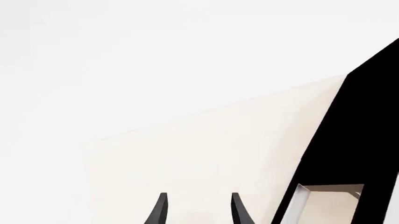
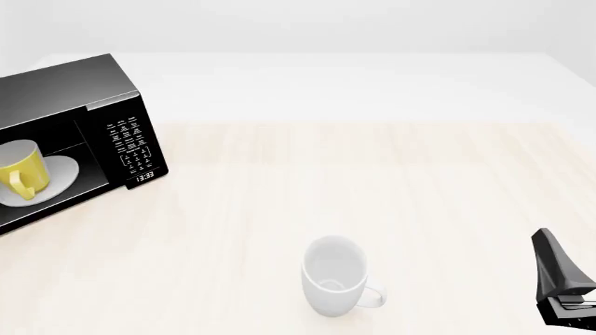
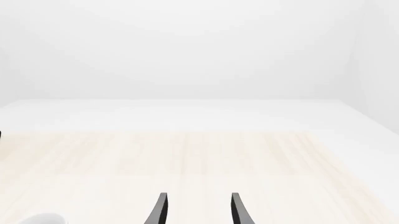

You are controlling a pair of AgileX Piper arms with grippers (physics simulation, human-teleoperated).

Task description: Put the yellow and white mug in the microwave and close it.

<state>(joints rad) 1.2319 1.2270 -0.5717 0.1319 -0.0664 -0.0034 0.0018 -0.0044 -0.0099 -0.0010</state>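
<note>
In the left wrist view, the left end effector (image 1: pixel 196 210) shows two dark fingertips spread apart with nothing between them, so it is released. Past them lies the pale wooden worktop (image 1: pixel 206 154), and a large black slab of the microwave (image 1: pixel 365 130) fills one side, with a pale-edged panel at its base; which part of the appliance this is cannot be told.

In the front view, the microwave (image 2: pixel 121 139) stands at the far left of the worktop (image 2: pixel 373 181), its cavity visible and its button panel and lit clock facing the camera. The yellow and white mug (image 2: pixel 21 169) sits upright inside on the white turntable plate (image 2: pixel 61 173), handle towards the camera. A larger white mug (image 2: pixel 336 273) stands upright near the front middle of the worktop, well apart from the microwave. Part of the right arm (image 2: pixel 563 286) shows at the lower right edge.

In the right wrist view, the right end effector (image 3: pixel 196 210) has its fingertips apart and empty, released, over bare worktop (image 3: pixel 187 158). A sliver of the white mug (image 3: pixel 44 218) shows at the picture's edge.
</note>
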